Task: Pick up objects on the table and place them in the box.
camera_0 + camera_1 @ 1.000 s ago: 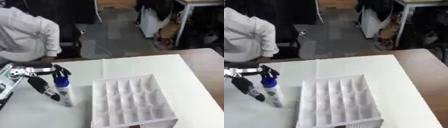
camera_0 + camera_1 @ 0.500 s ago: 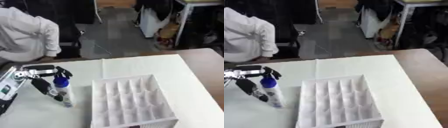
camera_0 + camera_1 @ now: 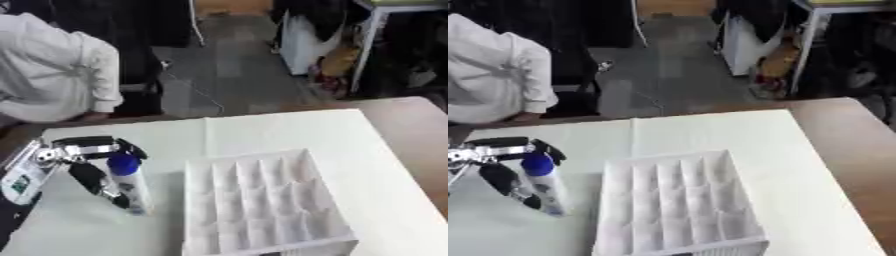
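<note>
A white bottle with a blue cap [image 3: 129, 182] stands tilted at the left of the white table, cap up. My left hand [image 3: 85, 159] comes in from the left edge and is curled round the bottle, fingers behind the cap and the dark thumb along its left side. A white box [image 3: 262, 205] divided into several compartments sits to the right of the bottle, near the table's front edge. Its compartments look bare. My right hand shows in neither view.
The white tabletop [image 3: 289, 130] stretches behind the box, with a brown wooden strip [image 3: 420, 135] along its right side. A person in a white shirt [image 3: 52, 75] bends over beyond the far left edge. Furniture and clutter stand on the floor behind.
The left hand and the bottle keep nearly the same place on the table. The whole picture has not shifted, so the camera has stayed still.
</note>
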Tool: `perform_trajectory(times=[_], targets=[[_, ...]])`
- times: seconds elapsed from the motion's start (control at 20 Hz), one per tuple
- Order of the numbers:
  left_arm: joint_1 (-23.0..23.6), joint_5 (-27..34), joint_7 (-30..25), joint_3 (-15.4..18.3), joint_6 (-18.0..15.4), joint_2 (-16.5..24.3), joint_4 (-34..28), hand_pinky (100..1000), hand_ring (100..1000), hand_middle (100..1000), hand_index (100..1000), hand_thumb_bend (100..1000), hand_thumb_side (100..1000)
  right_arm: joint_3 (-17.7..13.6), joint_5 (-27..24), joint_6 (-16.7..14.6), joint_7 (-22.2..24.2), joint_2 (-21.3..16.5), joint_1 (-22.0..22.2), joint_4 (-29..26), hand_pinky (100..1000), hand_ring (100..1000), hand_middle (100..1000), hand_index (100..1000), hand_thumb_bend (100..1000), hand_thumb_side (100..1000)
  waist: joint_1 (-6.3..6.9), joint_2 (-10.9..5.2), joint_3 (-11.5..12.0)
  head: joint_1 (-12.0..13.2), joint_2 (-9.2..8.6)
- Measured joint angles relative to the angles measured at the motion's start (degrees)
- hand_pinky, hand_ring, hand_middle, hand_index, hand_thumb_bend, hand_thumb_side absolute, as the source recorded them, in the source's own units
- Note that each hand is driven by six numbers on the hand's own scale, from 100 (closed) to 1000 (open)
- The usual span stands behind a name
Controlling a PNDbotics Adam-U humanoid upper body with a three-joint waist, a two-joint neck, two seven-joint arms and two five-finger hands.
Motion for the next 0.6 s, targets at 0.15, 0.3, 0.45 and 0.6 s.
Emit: perform_trajectory(times=[0.15,0.3,0.45,0.6], targets=[[0.0,-0.1,0.8,0.3,-0.5,-0.1,0.5,644,621,743,901,1000,497,0.0,0.0,-0.1,0.1,0.0,0.0,0.0,362,465,417,546,128,701,0.0,0.08,-0.1,0.0,0.0],[0.0,-0.2,1.8,0.5,-1.1,-0.6,1.1,623,602,726,890,967,502,0.0,-0.1,-0.1,0.1,0.0,-0.1,0.0,363,465,417,546,127,701,-0.01,0.16,-0.1,0.0,-0.01],[0.0,-0.4,3.3,0.8,-1.5,-0.7,1.6,562,555,687,857,888,502,0.0,-0.1,-0.1,0.2,0.0,-0.3,0.0,363,465,417,546,127,701,-0.01,0.17,-0.1,0.0,-0.03],[0.0,-0.5,5.5,0.8,-1.6,-1.3,2.1,356,443,603,779,807,517,0.0,-0.2,-0.1,0.2,0.0,-0.5,0.0,363,465,417,546,126,701,-0.03,0.27,-0.1,0.0,-0.03]])
